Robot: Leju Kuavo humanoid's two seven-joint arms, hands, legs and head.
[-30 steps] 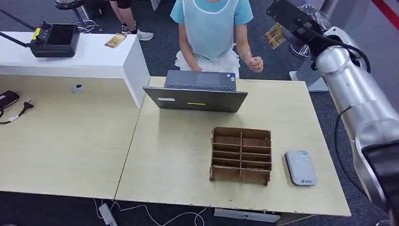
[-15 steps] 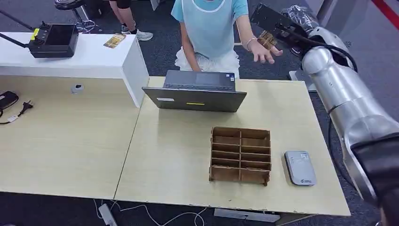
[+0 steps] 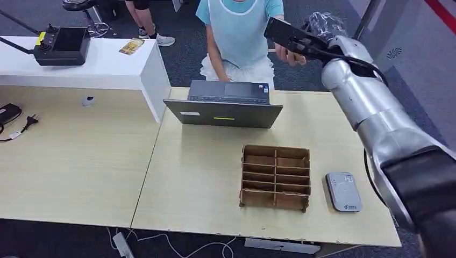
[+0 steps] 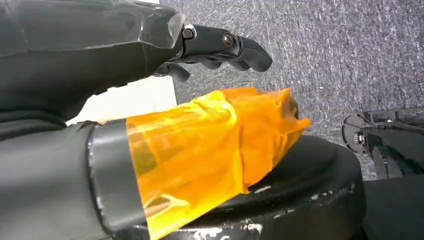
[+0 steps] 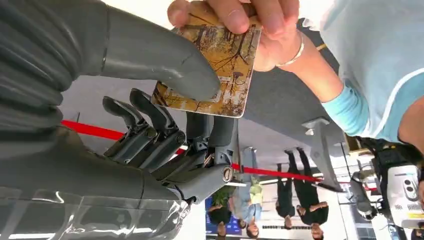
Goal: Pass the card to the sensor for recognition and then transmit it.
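Note:
The card (image 5: 226,67), printed with a yellow-brown tree picture, is pinched between the thumb (image 5: 160,57) and dark fingers of my right hand (image 5: 165,125). A person's hand (image 5: 260,22) grips the card's other end at the same time. In the head view my right hand (image 3: 293,36) is raised beyond the table's far edge, in front of the person in a light blue top (image 3: 239,29). The grey-white card sensor (image 3: 343,191) lies flat at the table's front right. My left hand (image 4: 200,100) hangs low with an orange-taped thumb, fingers apart, holding nothing.
A brown cardboard divider box (image 3: 275,176) stands left of the sensor. A half-open grey laptop (image 3: 226,105) sits at the table's far edge. To the left, a white counter (image 3: 102,67) carries a black controller (image 3: 62,45) and another card (image 3: 132,46).
My right arm has swung left with the card, toward the person. The person's hand has come up and taken hold of the card's free end.

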